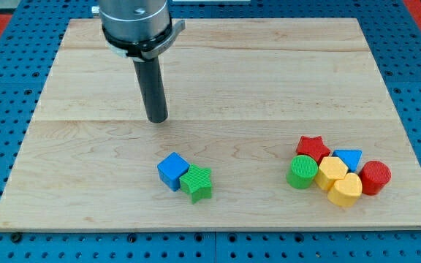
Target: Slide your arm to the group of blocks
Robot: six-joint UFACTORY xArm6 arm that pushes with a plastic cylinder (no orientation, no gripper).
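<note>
My tip (156, 119) rests on the wooden board (269, 80) in the upper left of the middle area. A blue cube (172, 170) and a green star (197, 183) touch each other below and slightly right of the tip. At the view's lower right lies a tight group: a red star (312, 147), a blue triangle (349, 158), a green cylinder (302, 172), a yellow hexagon (332, 172), a yellow heart-like block (345, 191) and a red cylinder (376, 177). The tip is far left of this group and touches no block.
The arm's dark mount (134, 25) hangs over the board's top edge. A blue perforated table (6, 80) surrounds the board on all sides.
</note>
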